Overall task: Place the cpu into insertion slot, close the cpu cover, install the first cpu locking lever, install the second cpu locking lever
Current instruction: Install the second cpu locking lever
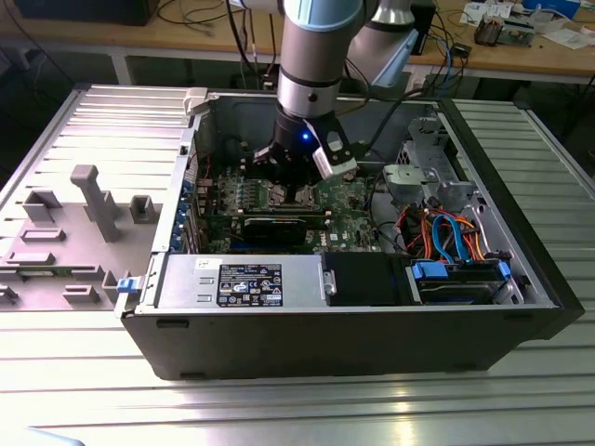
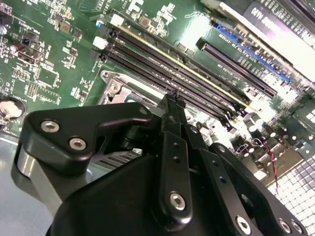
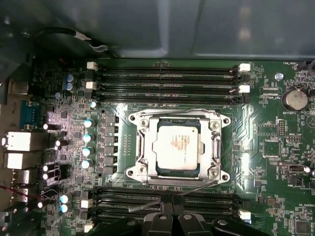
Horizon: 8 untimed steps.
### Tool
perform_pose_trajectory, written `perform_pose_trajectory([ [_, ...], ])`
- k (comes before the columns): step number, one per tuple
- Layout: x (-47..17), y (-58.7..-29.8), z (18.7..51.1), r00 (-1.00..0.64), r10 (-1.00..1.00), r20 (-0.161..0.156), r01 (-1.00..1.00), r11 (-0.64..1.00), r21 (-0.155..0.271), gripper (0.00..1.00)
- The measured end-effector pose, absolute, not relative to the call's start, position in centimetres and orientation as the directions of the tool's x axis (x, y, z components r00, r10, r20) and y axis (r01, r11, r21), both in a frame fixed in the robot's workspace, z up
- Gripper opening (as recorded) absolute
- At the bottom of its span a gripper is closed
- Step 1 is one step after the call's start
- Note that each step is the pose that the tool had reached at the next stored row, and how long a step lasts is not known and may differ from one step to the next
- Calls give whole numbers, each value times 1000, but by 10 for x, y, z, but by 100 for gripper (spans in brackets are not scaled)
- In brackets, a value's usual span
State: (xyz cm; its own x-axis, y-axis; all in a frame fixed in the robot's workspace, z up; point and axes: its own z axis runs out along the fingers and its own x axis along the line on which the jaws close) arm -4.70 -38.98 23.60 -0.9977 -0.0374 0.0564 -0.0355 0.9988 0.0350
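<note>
In the first wrist view the cpu (image 3: 178, 147), a silver-grey square chip, lies in the insertion slot (image 3: 135, 172) on the green board. The cpu cover (image 3: 141, 147), a silver frame plate, lies flat around it. A thin wire locking lever (image 3: 145, 205) slants away from the socket's edge towards my gripper (image 3: 172, 200). The black fingertips are together right at that lever, beside the memory slots; whether they pinch it I cannot tell. In the second wrist view the shut gripper (image 2: 173, 98) points at the memory slots beside the socket. In the exterior view my gripper (image 1: 296, 192) reaches down into the open computer case.
Long memory slots (image 3: 167, 78) run along both sides of the socket. A black graphics card (image 1: 279, 228) lies just in front of the socket. The power supply (image 1: 242, 279), drive cage (image 1: 460, 279), loose cables (image 1: 446, 232) and the case walls (image 1: 191, 167) hem the gripper in.
</note>
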Motion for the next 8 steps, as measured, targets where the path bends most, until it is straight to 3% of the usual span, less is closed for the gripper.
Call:
perform_pose_trajectory([
  [5, -48, -397, 235, -997, -41, 59, -36, 996, 85, 11],
  [8, -52, -398, 235, -997, -44, 62, -38, 995, 94, 11],
])
